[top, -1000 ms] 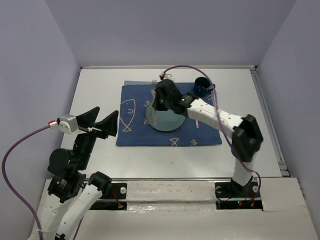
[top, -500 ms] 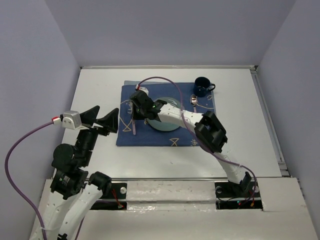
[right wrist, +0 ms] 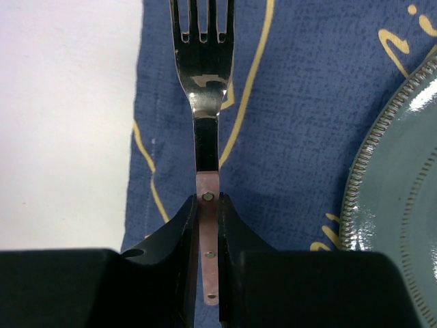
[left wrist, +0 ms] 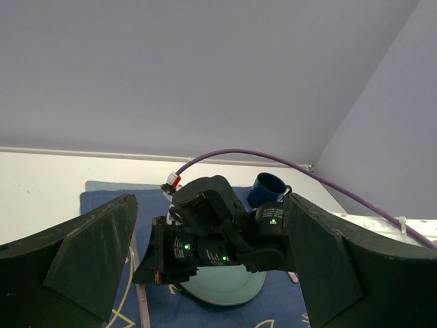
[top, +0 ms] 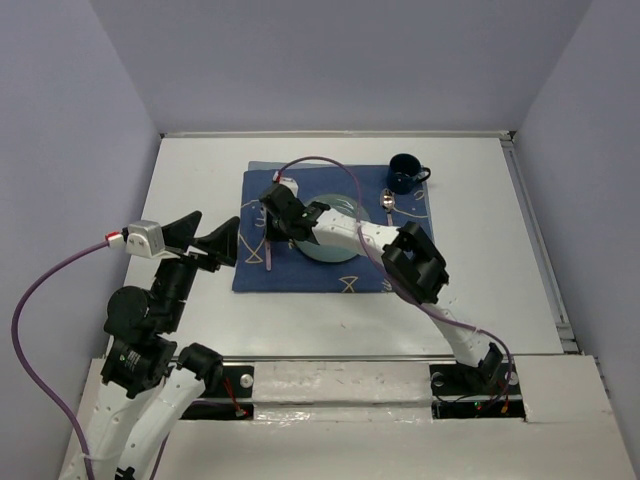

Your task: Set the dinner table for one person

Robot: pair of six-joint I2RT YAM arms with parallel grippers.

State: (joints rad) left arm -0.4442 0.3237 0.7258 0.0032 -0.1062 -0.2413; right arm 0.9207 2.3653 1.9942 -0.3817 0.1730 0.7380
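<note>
my right claw (right wrist: 207,208): pinching the fork (right wrist: 203,82) by its handle
fork: over fish-patterned cloth (right wrist: 293,102), beside plate (right wrist: 403,205)
my left claw (top: 212,228): spread wide, holding nothing

A robotics lab test cell, plainly. Blank lavender walls (top: 330,60) box in a white tabletop (top: 190,190) on three sides. Along the bottom of the overhead view, the left arm (top: 150,330) and the right arm (top: 415,262) sit bolted to a metal rail (top: 340,372), with purple cables (top: 60,266) looping loose. At centre is a staged place setting: a blue fish-patterned cloth (top: 350,282), a plate (top: 335,250) and a mug (top: 403,172).
</note>
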